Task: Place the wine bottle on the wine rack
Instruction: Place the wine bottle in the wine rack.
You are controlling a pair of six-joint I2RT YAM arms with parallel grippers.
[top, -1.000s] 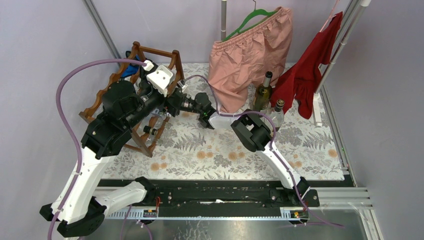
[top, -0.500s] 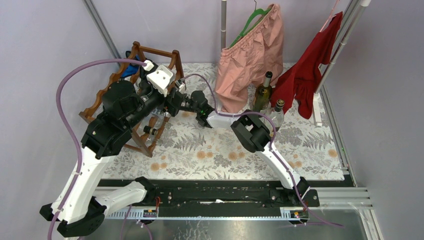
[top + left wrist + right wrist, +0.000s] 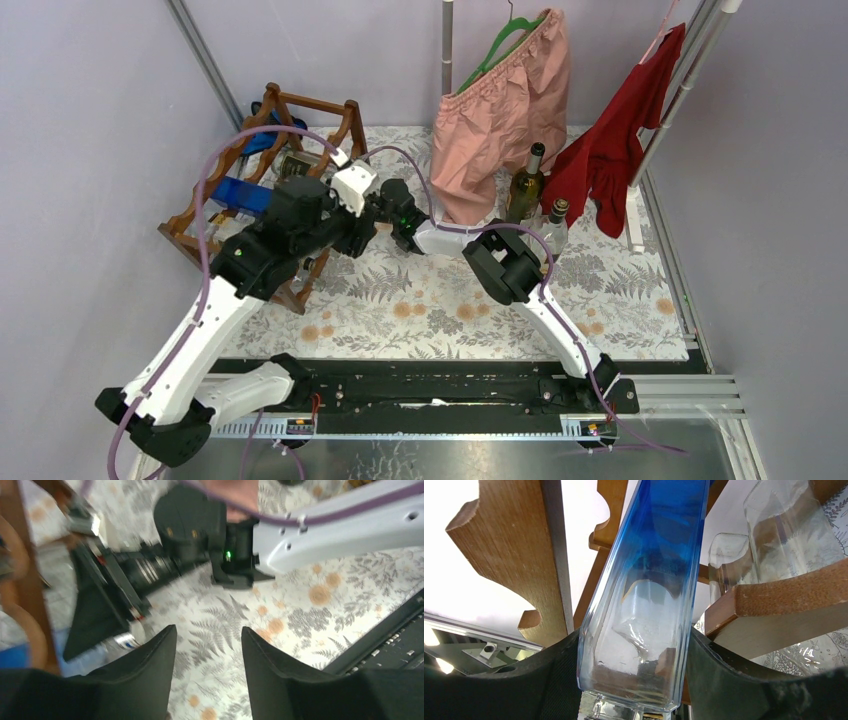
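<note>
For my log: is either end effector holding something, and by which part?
The right end effector holds the blue bottle by the clear end of its body. The left end effector holds nothing.

Pale lilac walls (image 3: 90,100) enclose the table. A fern-and-flower cloth (image 3: 300,615) spreads beneath and ahead of the left fingers (image 3: 145,680). Far beyond them hang pink shorts (image 3: 490,120) and a red garment (image 3: 610,150).

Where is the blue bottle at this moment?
In the top view the blue bottle lies in the wine rack at the far left, its near end gripped by the right gripper.
</note>
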